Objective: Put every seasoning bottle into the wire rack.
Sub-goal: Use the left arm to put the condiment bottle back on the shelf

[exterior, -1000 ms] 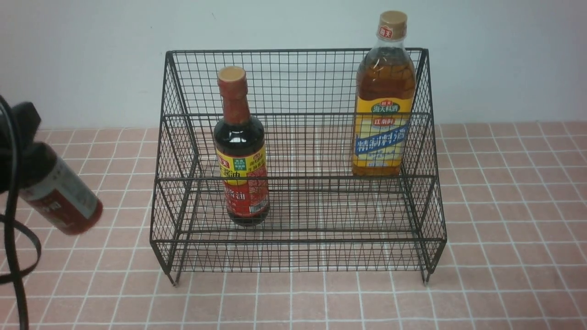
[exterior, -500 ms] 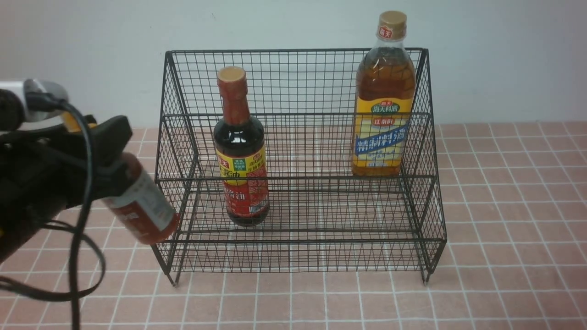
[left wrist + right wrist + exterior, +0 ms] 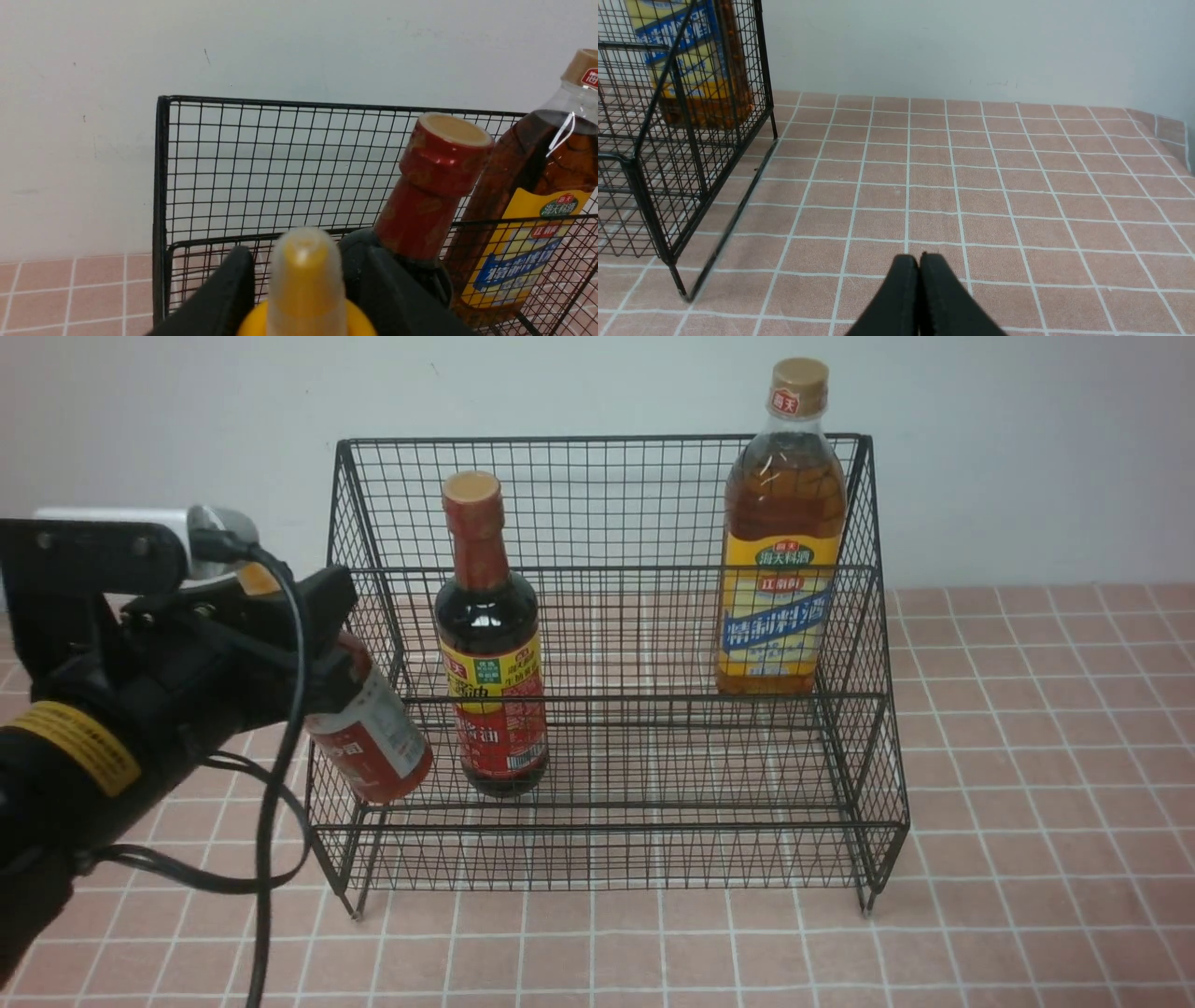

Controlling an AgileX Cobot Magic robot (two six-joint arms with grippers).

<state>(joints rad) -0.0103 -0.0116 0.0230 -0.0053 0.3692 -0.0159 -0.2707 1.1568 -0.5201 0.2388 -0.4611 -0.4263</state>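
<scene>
The black wire rack [image 3: 597,439] stands mid-table. A dark soy-sauce bottle [image 3: 492,644] stands upright on its lower tier, and the tall amber bottle [image 3: 782,541] stands on the upper tier at the right. My left gripper [image 3: 331,644] is shut on the neck of the small red bottle [image 3: 369,737]. That bottle hangs tilted at the rack's left front corner. In the left wrist view its yellow nozzle cap [image 3: 306,275] sits between the black fingers [image 3: 224,294], facing the rack [image 3: 161,186] and soy bottle [image 3: 434,186]. My right gripper [image 3: 919,261] is shut and empty over the table.
A pink tiled cloth [image 3: 1027,803] covers the table, with a white wall [image 3: 1027,457] close behind the rack. The left arm's black cable [image 3: 271,821] loops down in front of it. In the right wrist view the rack's right end [image 3: 691,140] stands apart from the gripper.
My left arm has carried the red bottle rightward and slightly down, from the view's left edge to the rack's left front corner. The right gripper and the two racked bottles have not moved.
</scene>
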